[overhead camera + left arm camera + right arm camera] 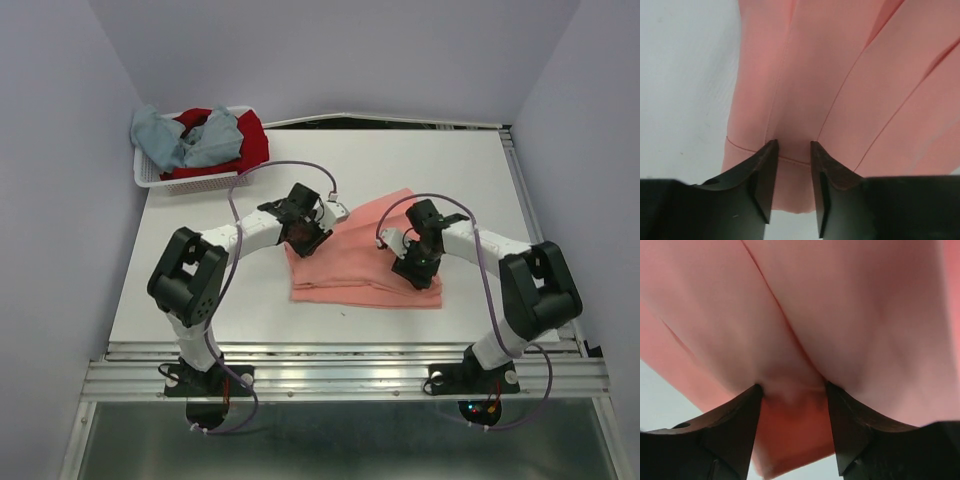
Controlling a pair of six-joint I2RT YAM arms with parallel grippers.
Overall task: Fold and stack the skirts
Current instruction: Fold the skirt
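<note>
The salmon-pink pleated skirt [355, 255] lies spread on the white table. My left gripper [303, 238] is at its left edge. In the left wrist view its jaws [792, 145] stand a narrow gap apart over the flat hem of the skirt [840, 75], with no cloth pinched. My right gripper [413, 268] is at the skirt's right side. In the right wrist view its fingers stand open over the skirt [840, 305], with no cloth pinched. The dusty blue-grey skirt [185, 138] and the dark red skirt [250, 135] lie crumpled in the basket.
The white mesh basket [150, 180] stands at the table's far left corner. Bare table [200, 290] lies left of the skirt and behind it. Walls close in the left, right and back sides.
</note>
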